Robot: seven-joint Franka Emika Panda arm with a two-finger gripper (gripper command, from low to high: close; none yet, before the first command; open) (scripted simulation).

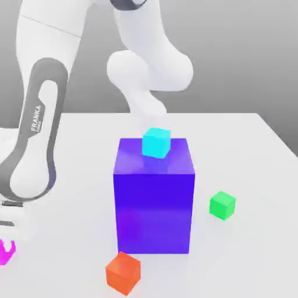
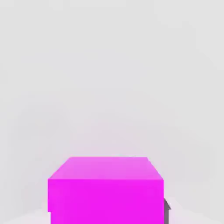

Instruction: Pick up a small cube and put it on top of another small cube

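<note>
Magenta cube (image 2: 105,190) sat on the white worktop (image 1: 244,151) at the exterior view's lower left edge, well apart from the green cube (image 1: 222,205). It looked small, rigid, light, with smooth flat faces; opposite side faces suit gripping. Upright, square, no long axis. The gripper was clenched, apparently on it.
</note>
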